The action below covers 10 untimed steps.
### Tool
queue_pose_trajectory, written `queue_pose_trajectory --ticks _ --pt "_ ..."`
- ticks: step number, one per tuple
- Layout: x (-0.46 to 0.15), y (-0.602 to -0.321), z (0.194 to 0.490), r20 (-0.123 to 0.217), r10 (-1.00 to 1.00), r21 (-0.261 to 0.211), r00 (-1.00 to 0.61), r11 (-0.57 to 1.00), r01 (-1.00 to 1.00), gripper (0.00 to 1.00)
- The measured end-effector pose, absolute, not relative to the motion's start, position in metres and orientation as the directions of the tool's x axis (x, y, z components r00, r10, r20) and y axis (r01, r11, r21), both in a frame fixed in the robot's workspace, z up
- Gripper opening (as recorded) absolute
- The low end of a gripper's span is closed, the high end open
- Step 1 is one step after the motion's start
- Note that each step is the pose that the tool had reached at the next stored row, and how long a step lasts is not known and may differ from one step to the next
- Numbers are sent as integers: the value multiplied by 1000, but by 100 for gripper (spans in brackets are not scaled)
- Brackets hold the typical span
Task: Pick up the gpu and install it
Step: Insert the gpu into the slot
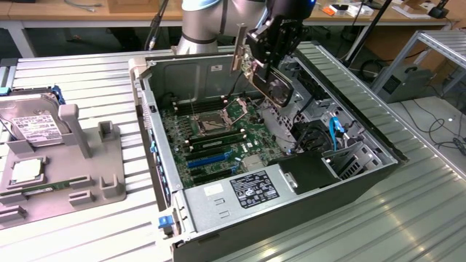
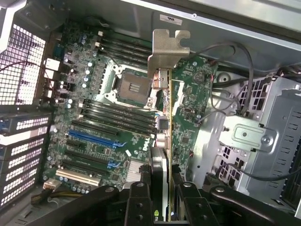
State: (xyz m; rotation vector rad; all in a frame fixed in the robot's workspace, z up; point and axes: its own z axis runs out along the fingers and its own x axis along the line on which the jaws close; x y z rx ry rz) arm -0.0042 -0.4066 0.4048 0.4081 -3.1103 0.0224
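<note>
The gpu (image 1: 273,84) is a black-faced card with a pale metal bracket (image 1: 239,52). It hangs tilted in the air over the open computer case (image 1: 167,180), above the far right part of the motherboard (image 1: 218,136). My gripper (image 1: 271,46) is shut on its upper part. In the wrist view the gpu (image 2: 164,141) appears edge-on, its bracket (image 2: 167,47) pointing toward the case's rear wall, and my gripper (image 2: 162,207) clamps it from both sides. Beside the card on the motherboard lie the blue expansion slot (image 2: 91,136) and the CPU socket (image 2: 131,87).
A grey fixture tray (image 1: 109,188) on the exterior view's left holds a silver hard drive (image 1: 36,128) and a small chip (image 1: 28,172). Inside the case are a power supply (image 1: 255,188), a drive cage (image 2: 263,136) and loose cables (image 1: 335,131).
</note>
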Motion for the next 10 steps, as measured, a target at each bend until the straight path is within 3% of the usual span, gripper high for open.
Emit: queue_pose_trajectory --ticks 10 --pt "-4 -407 405 6 -290 -14 -957 957 -290 27"
